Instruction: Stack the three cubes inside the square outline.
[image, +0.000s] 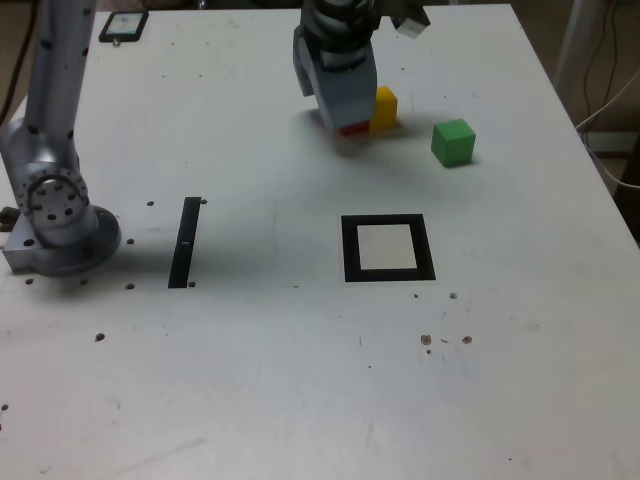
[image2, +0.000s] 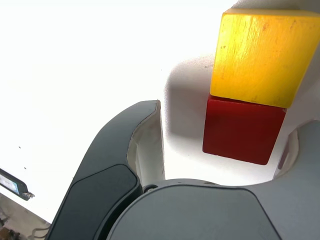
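Note:
My gripper (image: 349, 118) is down on the table at the far middle of the exterior view, jaws open around the red cube (image: 353, 129). In the wrist view the red cube (image2: 243, 131) lies between the fingers (image2: 150, 130), with a clear gap on one side and the other finger close against it. The yellow cube (image2: 260, 55) touches the red one just beyond the fingertips; in the exterior view this yellow cube (image: 385, 108) sits right of the gripper. The green cube (image: 453, 141) stands alone further right. The square outline (image: 349, 250) lies nearer the camera with nothing inside.
A thin black strip (image: 185, 242) lies left of the outline. The arm's base (image: 55, 215) stands at the exterior view's left edge. A dark flat device (image: 123, 25) rests at the far left corner. Small dark specks dot the white table.

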